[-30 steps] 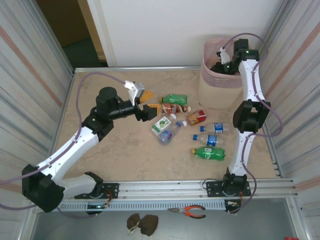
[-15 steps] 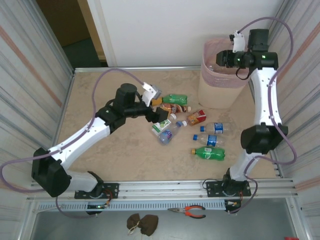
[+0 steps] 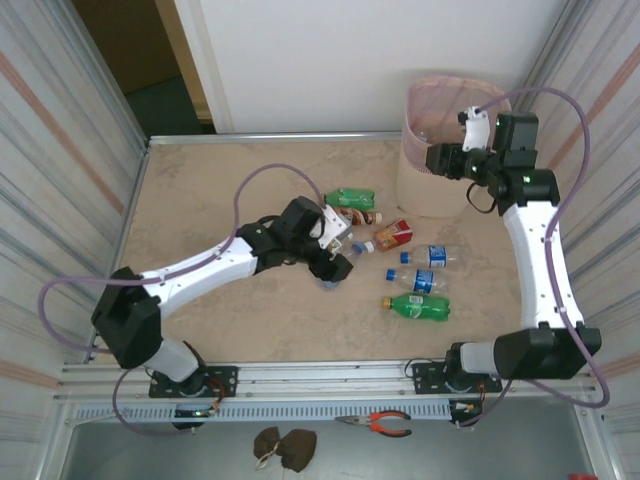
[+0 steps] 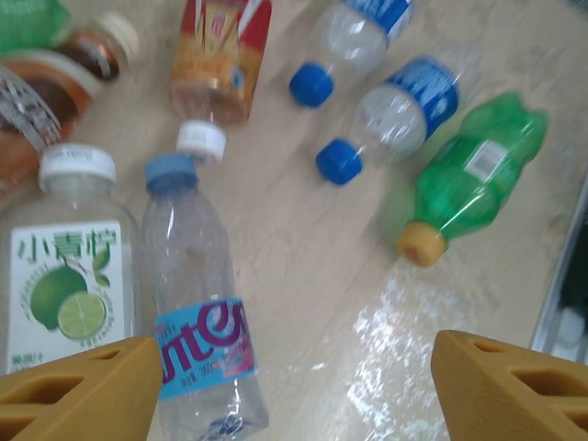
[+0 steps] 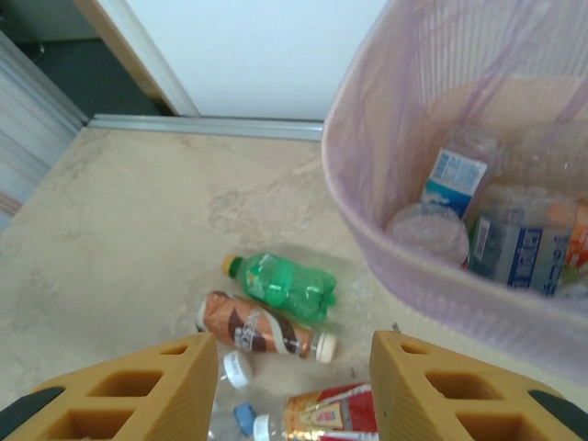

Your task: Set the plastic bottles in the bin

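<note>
Several plastic bottles lie in the middle of the table. My left gripper (image 3: 333,264) hovers open just above them. In the left wrist view, a clear bottle with a blue label (image 4: 197,322) lies by the left finger (image 4: 78,386), beside a lime-labelled bottle (image 4: 69,266). The left gripper (image 4: 294,395) has the clear bottle in view between its fingers. A green bottle (image 4: 473,170) and two blue-capped bottles (image 4: 404,106) lie further off. My right gripper (image 3: 436,159) hangs open and holds nothing, in front of the pale pink bin (image 3: 425,185). The bin (image 5: 441,276) holds several bottles (image 5: 455,175).
A green bottle (image 5: 285,285), a brown bottle (image 5: 262,328) and a red-labelled one (image 5: 326,418) lie below the right gripper (image 5: 289,395). Striped curtains close in both sides of the table. Orange-handled pliers (image 3: 385,422) lie beyond the table's front rail.
The left arm has stretched right and lowered its open gripper over the bottle cluster. The right gripper has come up out of the bin and swung to its front, open.
</note>
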Robot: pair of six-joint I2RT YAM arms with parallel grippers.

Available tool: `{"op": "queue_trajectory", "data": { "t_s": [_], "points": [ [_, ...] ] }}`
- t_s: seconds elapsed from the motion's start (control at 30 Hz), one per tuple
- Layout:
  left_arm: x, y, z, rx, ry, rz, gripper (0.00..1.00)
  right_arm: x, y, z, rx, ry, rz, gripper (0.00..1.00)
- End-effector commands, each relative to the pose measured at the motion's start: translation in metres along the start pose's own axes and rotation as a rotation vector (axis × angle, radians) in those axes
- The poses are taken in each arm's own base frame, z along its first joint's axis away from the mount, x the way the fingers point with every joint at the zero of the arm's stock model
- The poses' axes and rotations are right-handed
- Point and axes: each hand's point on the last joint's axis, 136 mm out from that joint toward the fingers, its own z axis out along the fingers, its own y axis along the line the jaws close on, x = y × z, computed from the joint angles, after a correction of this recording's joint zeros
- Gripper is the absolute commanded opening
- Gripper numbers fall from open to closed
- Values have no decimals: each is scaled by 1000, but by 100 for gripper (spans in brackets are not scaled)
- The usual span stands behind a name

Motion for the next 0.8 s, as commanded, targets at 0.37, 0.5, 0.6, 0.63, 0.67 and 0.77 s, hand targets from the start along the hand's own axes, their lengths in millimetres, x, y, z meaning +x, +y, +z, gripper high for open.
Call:
{"op": "queue_trajectory", "data": {
  "t_s": [0.37,0.5,0.6,0.63,0.67,0.77],
  "points": [
    [60,29,43,-223,284,-63,78,44,18,-24,-19,6,28,48],
    [67,28,51,-215,309,-67,77,49,18,-25,-19,10,25,48],
    [70,28,57,-217,325,-68,77,50,19,-26,-22,11,24,48],
    [73,29,59,-223,335,-73,76,51,19,-25,-23,11,24,48],
    [74,31,60,-229,342,-79,76,51,20,-25,-26,13,25,48],
    [76,31,65,-233,353,-92,74,53,21,-26,-30,13,24,48]
  ]
}}
